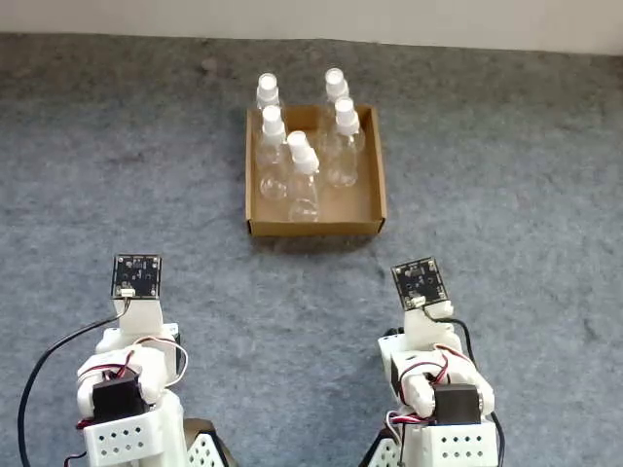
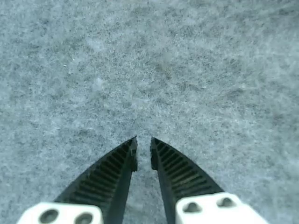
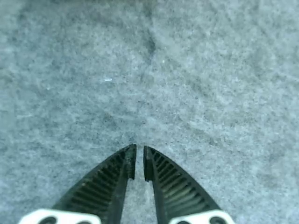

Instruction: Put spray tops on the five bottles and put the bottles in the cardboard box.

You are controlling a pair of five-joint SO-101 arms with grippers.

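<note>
Beyond arms (image 1: pixel 131 389), five clear white-topped bottles (image 1: pixel 304 190) fill box (image 1: pixel 316 228).

The worktop (image 1: pixel 117 175) is wearing a grey, fuzzy covering, mottled lighter and darker in patches. A pale strip (image 1: pixel 438 19) is running along its far edge.

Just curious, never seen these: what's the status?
Shut, empty: left gripper, right gripper. Five bottles, tops on, standing in the box. Nothing blocking.
</note>
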